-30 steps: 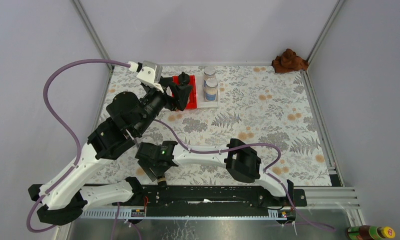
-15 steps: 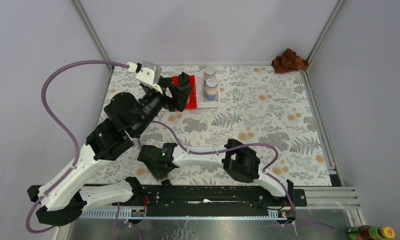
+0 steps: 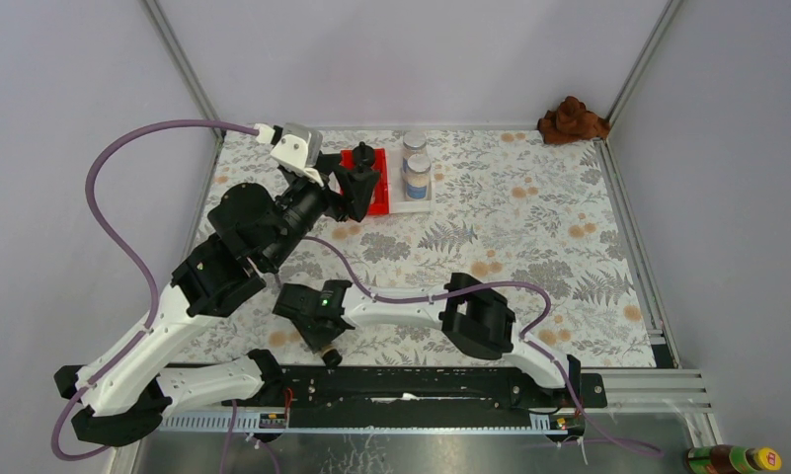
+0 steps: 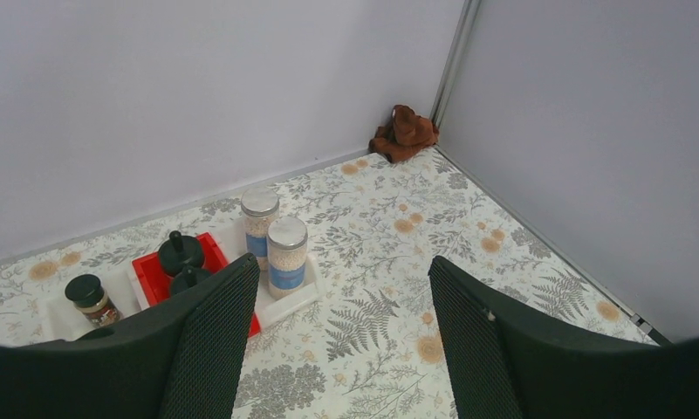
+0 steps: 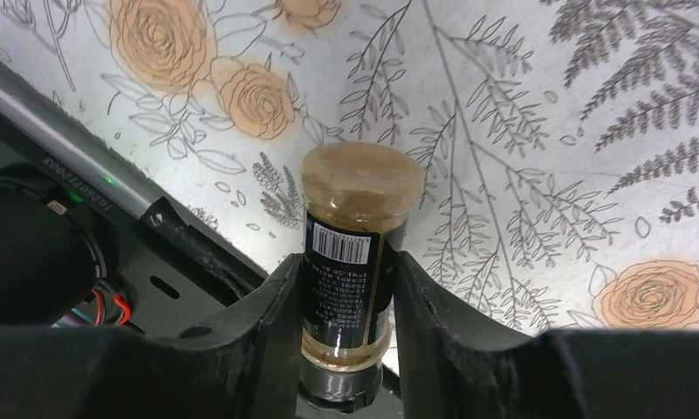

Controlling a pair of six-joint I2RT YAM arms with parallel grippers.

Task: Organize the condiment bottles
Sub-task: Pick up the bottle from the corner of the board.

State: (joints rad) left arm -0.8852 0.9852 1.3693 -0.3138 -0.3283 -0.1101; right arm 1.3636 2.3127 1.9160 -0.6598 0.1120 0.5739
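My right gripper (image 5: 346,301) is shut on a slim dark-brown jar (image 5: 352,253) with a black barcode label. The jar lies low over the floral table near the front rail, its cap end toward that rail. In the top view this gripper (image 3: 326,350) sits at the near edge. My left gripper (image 4: 341,340) hangs open and holds nothing, above and in front of the trays (image 3: 359,184). Two silver-lidded, blue-labelled jars (image 4: 287,256) (image 4: 259,223) stand in a white tray (image 4: 304,297). Two black domed-cap jars (image 4: 181,253) stand in a red tray (image 4: 147,272). Another dark-brown jar (image 4: 92,297) stands at the left.
A crumpled brown cloth (image 3: 572,120) lies in the far right corner. A brown yellow-capped bottle (image 3: 735,459) lies off the table at the bottom right. The black front rail (image 5: 84,148) runs just beside the held jar. Grey walls enclose the table.
My right gripper's fingers have closed onto the slim dark-brown jar, and that wrist has shifted slightly right. The left arm has barely moved.
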